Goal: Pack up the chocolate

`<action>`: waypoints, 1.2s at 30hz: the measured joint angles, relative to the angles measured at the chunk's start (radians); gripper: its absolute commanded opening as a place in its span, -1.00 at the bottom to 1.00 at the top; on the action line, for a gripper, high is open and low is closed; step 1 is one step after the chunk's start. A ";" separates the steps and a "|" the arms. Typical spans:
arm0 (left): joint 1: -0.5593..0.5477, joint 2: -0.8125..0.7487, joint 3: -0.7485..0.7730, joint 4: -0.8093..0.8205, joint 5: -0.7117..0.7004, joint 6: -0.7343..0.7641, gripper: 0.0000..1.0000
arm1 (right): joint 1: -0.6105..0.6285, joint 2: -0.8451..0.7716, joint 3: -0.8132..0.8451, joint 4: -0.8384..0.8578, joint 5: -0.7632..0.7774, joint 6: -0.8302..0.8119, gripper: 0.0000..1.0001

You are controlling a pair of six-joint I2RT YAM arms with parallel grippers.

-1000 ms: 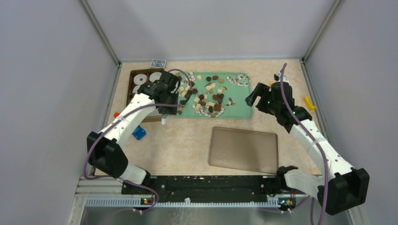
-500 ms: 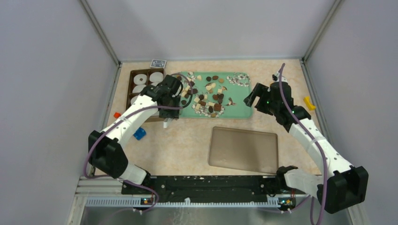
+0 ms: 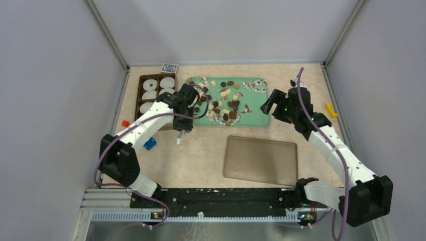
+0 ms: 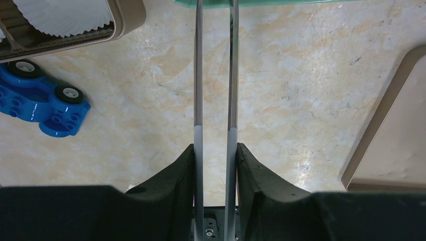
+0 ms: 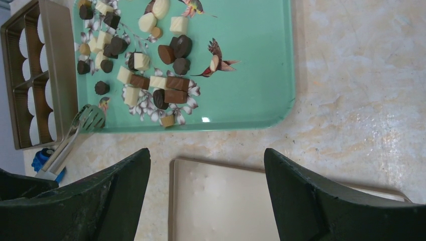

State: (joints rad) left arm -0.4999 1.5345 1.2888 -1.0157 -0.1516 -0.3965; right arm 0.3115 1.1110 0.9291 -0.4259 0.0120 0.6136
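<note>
The chocolate (image 3: 221,103) is many small dark brown, cream and speckled pieces scattered on a green tray (image 3: 256,118). It also shows in the right wrist view (image 5: 150,75). My left gripper (image 3: 180,128) is shut on metal tongs (image 4: 215,75) just near the tray's front left corner. The tongs' head (image 5: 92,118) rests at the tray edge and holds no piece that I can see. My right gripper (image 3: 269,106) is open and empty (image 5: 207,155), hovering off the tray's right front corner.
A brown compartment box (image 3: 139,93) with white paper cups (image 3: 150,94) stands left of the tray. A flat brown lid (image 3: 261,159) lies in front of the tray. A blue toy car (image 3: 148,143), an orange bit (image 3: 124,122) and a yellow block (image 3: 330,110) lie around.
My left gripper has moved down and slightly toward the table's near side with the tongs, away from the box. The right arm has hardly moved.
</note>
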 measured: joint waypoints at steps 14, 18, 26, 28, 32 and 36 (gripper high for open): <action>-0.001 0.000 0.002 -0.001 -0.007 -0.002 -0.46 | 0.000 0.000 0.000 0.000 0.000 0.001 0.63; -0.001 0.000 0.007 -0.001 -0.015 -0.003 -0.46 | 0.000 0.000 0.000 0.000 0.000 0.003 0.63; -0.001 0.000 0.011 0.012 -0.022 -0.002 -0.31 | 0.000 -0.001 -0.009 0.003 0.000 0.010 0.63; -0.001 0.004 0.011 0.016 -0.022 -0.002 -0.21 | 0.000 -0.001 -0.015 0.006 0.000 0.011 0.63; -0.002 0.025 0.011 0.016 -0.024 -0.003 -0.12 | 0.000 -0.001 -0.019 0.007 0.001 0.011 0.63; -0.003 0.026 0.012 0.010 -0.029 -0.009 -0.13 | 0.000 -0.001 -0.019 0.007 0.001 0.011 0.63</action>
State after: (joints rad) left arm -0.5030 1.5604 1.3006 -1.0058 -0.1802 -0.4057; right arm 0.3115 1.1099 0.9096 -0.4187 0.0128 0.6250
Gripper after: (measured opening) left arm 0.448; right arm 0.815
